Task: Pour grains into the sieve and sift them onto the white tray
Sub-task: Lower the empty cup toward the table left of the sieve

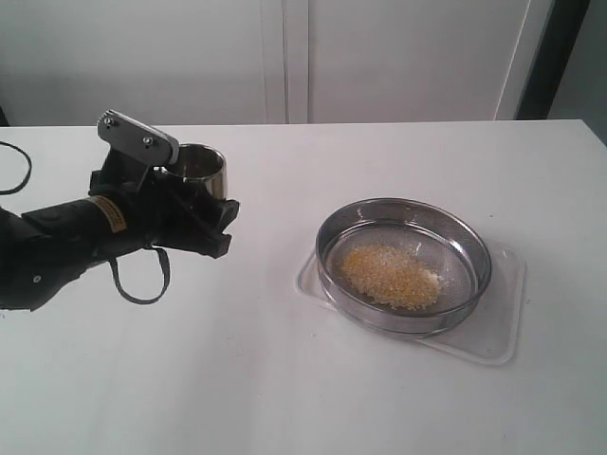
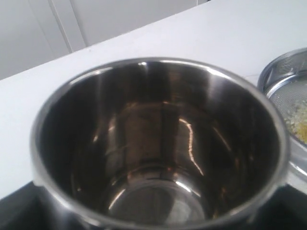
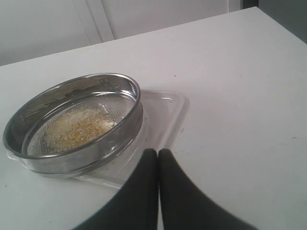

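The sieve is set flat on the white tray, right of the desk's middle and well apart from its far edge. The mesh faces up and the rim is level. The tray's long axis is laid roughly along the desk's near edge, slewed so that its right end is brought somewhat nearer that edge. A bare strip of tray is left showing at that right end, while the other sides are almost covered by the sieve.

The grains are heaped in an oval patch on the mesh. The patch's long axis is turned much as the tray's is, and the patch is kept off the far wall of the sieve. Yellow granules are seen at its core, with paler ones at the fringe.

Toward the desk's left edge, a steel cup is clamped in the left gripper, mouth up. Nothing is seen inside the cup. Whether its base touches the desk cannot be told.

The right gripper is closed on nothing, its two dark fingers pressed together, and it is pointed at the tray's rim, just beside the sieve.
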Controlling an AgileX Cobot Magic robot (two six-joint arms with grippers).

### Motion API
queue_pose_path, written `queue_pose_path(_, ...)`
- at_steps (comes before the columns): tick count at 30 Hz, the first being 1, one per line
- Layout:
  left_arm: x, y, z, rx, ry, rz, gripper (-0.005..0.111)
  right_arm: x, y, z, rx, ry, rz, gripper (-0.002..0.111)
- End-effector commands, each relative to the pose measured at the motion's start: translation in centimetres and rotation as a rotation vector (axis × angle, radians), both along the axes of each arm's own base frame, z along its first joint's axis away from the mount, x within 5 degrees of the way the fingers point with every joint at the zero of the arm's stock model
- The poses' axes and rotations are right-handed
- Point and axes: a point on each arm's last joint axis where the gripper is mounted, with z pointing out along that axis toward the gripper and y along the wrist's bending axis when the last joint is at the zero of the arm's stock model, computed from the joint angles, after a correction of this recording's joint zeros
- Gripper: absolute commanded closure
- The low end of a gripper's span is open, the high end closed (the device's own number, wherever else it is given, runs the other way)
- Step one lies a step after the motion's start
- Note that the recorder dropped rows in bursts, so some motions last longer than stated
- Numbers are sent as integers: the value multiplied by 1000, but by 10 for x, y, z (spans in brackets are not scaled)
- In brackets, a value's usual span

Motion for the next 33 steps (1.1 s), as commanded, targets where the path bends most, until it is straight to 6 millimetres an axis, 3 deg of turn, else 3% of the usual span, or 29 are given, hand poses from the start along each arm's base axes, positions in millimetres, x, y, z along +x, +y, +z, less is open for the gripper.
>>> queue_pose_path(1, 3, -2, -8, -14, -27, -11, 107, 0, 0, -1, -7, -12, 0, 108)
queue_pose_path(9, 23, 17, -34, -140, -22, 80, 107, 0, 0, -1, -7, -12, 0, 108)
queue_pose_path(17, 46, 32, -54, -84, -44, 55, 107, 0, 0, -1, -7, -12, 0, 108)
queue_pose_path(28, 92, 13, -78, -58, -56, 1, 107, 0, 0, -1, -7, -12, 0, 108)
queue_pose_path(33, 101, 11, -83, -54, -58, -1, 107, 0, 0, -1, -7, -12, 0, 108)
